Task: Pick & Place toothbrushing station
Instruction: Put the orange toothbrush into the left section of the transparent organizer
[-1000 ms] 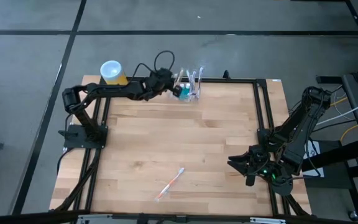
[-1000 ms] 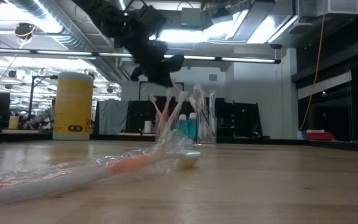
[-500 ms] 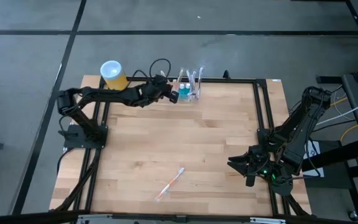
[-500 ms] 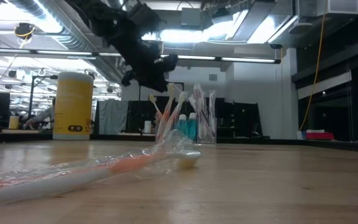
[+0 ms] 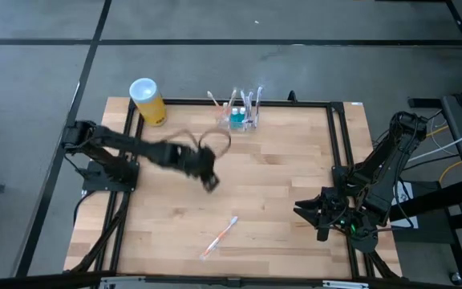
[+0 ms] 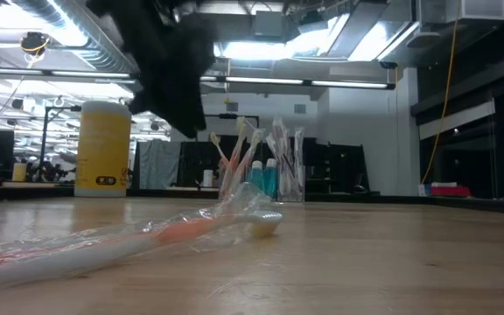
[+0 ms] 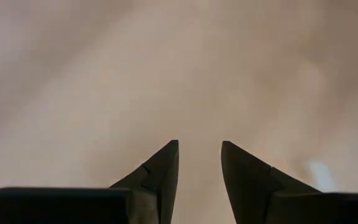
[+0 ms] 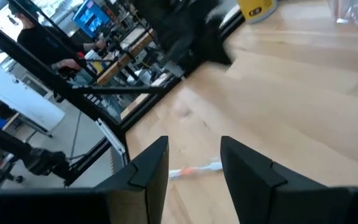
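Note:
The toothbrushing station (image 5: 244,112) is a clear holder with toothbrushes and blue items in it, standing on its base at the table's far edge; the low view shows it as well (image 6: 274,171). A wrapped toothbrush (image 5: 220,236) lies flat near the front of the table. My left gripper (image 5: 209,183) hangs blurred over the middle of the table, pointing down, well short of the station. In the left wrist view it (image 7: 199,146) is open with wood and the blurred pale end of the wrapped toothbrush beyond. My right gripper (image 5: 307,210) waits open at the right, near the front, with nothing in it (image 8: 194,146).
A yellow canister with a white top (image 5: 147,100) stands at the far left corner. Black frame rails (image 5: 339,152) run along the table's sides. Bare wood (image 5: 279,185) lies between the station and the wrapped toothbrush.
My left gripper has drawn away from the station and swung fast toward the table's middle and near edge, tipping to point downward. The station has stayed where it was. My right arm has kept still.

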You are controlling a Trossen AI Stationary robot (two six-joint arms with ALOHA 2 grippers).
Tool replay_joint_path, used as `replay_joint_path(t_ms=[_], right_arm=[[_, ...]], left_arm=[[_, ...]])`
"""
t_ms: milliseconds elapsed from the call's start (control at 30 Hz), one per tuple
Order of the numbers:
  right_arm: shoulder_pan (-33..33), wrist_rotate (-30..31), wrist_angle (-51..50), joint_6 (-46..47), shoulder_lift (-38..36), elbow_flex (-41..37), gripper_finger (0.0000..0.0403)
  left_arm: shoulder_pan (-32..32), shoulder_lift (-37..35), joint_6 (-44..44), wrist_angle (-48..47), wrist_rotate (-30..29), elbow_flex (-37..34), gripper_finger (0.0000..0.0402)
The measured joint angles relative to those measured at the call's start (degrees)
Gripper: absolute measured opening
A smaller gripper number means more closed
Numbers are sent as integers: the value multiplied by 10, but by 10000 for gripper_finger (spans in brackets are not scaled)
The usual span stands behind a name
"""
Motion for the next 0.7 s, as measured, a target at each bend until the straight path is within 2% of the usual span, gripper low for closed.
replay_joint_path(t_ms=[167, 300, 400, 500, 700], right_arm=[[0, 27, 0, -3, 0, 0, 149], [0, 33, 2, -7, 0, 0, 149], [0, 29, 2, -10, 0, 0, 149], [3, 23, 4, -10, -1, 0, 148], [9, 22, 10, -13, -5, 0, 148]], left_arm=[[-149, 30, -161, 53, -45, 0, 106], [-220, 78, -247, 103, -45, 0, 100], [-239, 117, -250, 161, -10, 6, 104], [-245, 154, -250, 168, 21, 25, 117], [-238, 205, -200, 170, 26, 84, 140]])
